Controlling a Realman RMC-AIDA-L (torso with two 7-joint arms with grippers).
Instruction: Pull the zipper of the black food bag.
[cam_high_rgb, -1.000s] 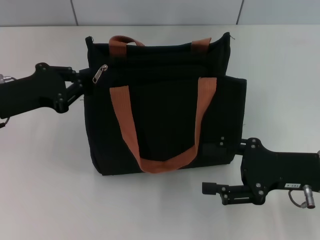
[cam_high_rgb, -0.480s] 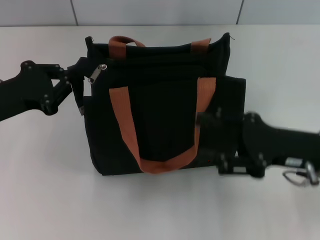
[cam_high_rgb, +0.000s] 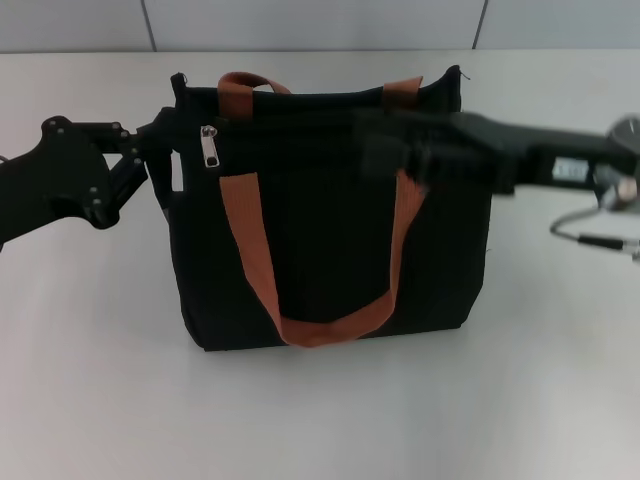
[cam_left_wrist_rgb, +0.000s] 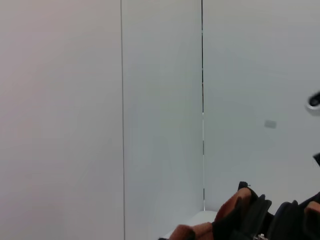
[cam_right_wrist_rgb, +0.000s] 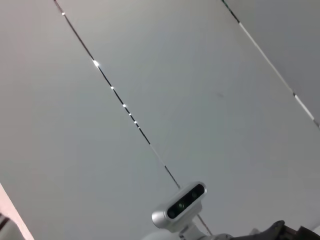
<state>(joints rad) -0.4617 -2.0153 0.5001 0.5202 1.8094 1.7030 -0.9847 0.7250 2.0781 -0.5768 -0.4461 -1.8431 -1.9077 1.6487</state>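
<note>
The black food bag (cam_high_rgb: 330, 250) lies in the middle of the white table, its orange-brown strap handles (cam_high_rgb: 250, 240) facing me. The silver zipper (cam_high_rgb: 209, 147) hangs at the left end of the zip line, near the bag's upper left corner. My left gripper (cam_high_rgb: 165, 165) is closed on the bag's upper left edge, just left of the zipper. My right gripper (cam_high_rgb: 378, 145) reaches in from the right over the bag's upper part, motion-blurred, well to the right of the zipper. The left wrist view shows a bit of strap (cam_left_wrist_rgb: 232, 210) and black fabric (cam_left_wrist_rgb: 252, 212).
The white table (cam_high_rgb: 90, 350) spreads around the bag on all sides. A grey panelled wall (cam_high_rgb: 300, 25) stands behind it. A cable (cam_high_rgb: 590, 235) hangs from my right arm. The right wrist view shows only wall and a small camera (cam_right_wrist_rgb: 181, 205).
My right arm has swung from the bag's front right corner up across its upper part. My left gripper has moved up and slightly to the left. The zipper tab now hangs straight.
</note>
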